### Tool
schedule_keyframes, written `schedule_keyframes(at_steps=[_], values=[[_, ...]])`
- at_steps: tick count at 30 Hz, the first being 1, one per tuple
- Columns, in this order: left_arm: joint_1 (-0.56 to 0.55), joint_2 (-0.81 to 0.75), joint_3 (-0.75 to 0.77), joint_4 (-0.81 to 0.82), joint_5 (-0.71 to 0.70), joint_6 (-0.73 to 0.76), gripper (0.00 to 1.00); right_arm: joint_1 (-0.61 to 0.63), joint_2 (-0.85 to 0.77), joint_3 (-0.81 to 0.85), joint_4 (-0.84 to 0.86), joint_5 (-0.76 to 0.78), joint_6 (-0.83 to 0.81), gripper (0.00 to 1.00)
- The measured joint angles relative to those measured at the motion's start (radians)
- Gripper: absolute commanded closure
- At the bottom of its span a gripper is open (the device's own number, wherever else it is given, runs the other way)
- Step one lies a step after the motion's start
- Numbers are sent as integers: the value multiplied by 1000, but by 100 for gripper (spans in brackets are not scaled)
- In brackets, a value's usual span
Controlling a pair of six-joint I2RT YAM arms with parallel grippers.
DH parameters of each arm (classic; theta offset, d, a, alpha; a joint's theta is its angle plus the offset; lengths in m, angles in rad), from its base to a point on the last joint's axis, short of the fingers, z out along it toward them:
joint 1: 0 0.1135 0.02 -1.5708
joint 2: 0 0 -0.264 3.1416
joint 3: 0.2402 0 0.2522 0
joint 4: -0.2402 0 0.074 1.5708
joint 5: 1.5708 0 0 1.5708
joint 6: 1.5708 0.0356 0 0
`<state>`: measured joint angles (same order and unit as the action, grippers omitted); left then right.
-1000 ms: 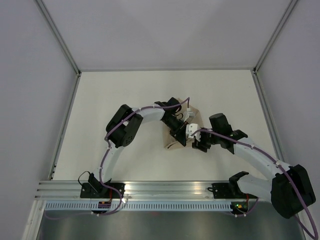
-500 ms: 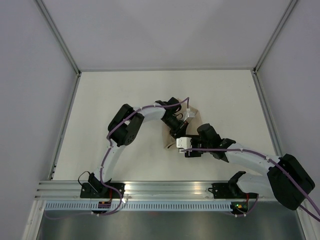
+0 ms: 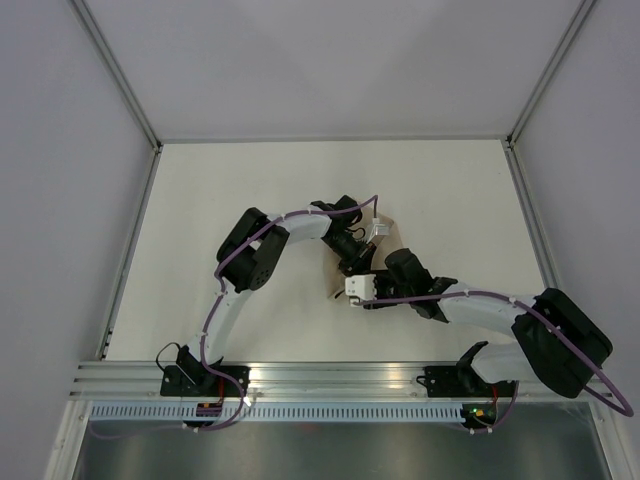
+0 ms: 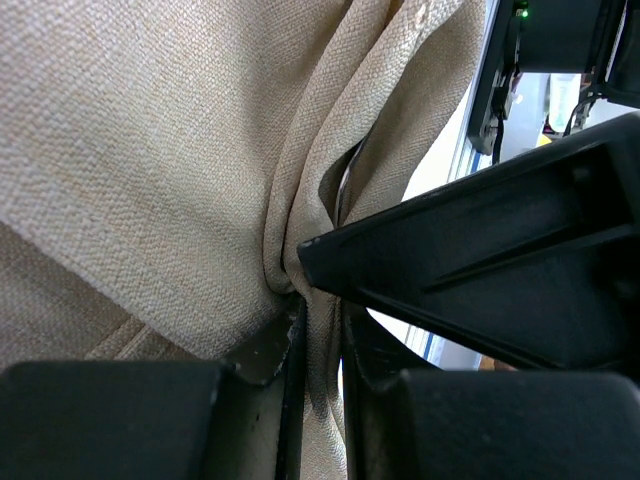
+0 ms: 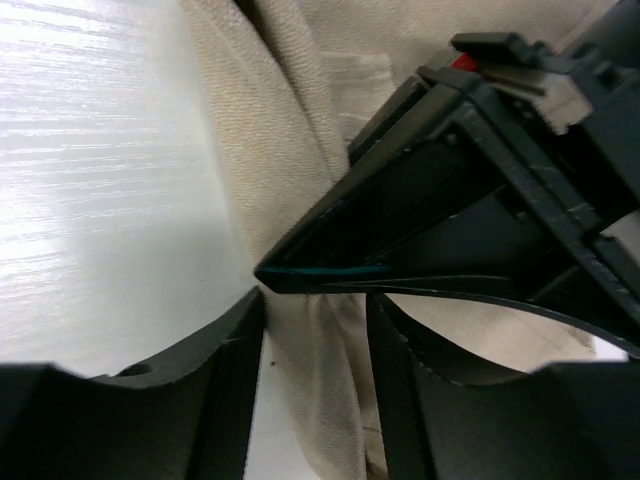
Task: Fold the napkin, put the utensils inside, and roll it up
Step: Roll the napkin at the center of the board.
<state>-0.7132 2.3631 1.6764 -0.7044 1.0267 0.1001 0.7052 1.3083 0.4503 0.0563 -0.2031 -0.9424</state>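
While my left gripper (image 4: 320, 335) clamps a fold of the napkin (image 4: 150, 140), bunched on the table (image 3: 230, 190), to hold it up, I have the right gripper (image 5: 315, 330) straddling that ridge, jaws apart, likely for a second hold

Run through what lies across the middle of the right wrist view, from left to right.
Bare table → napkin → left gripper, reaching in from the right.
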Motion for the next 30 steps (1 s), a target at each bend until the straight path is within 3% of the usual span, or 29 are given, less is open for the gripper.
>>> schedule_keyframes(at_steps=[3, 6, 12, 15, 22, 30], values=[[0, 0, 0, -1, 0, 0, 96, 3, 16, 5, 1, -1, -11, 61], [2, 0, 0, -4, 0, 0, 84, 6, 22, 9, -18, -8, -17, 69], [5, 0, 0, -5, -2, -3, 66, 6, 32, 29, -54, -19, -31, 74], [10, -10, 0, -16, -6, -14, 62, 0, 48, 59, -99, -39, -33, 75], [24, -43, -3, -9, -65, -49, 60, -53, 106, 147, -219, -127, -48, 77], [94, -165, -72, 117, -167, -168, 62, -177, 252, 325, -449, -333, -108, 77]])
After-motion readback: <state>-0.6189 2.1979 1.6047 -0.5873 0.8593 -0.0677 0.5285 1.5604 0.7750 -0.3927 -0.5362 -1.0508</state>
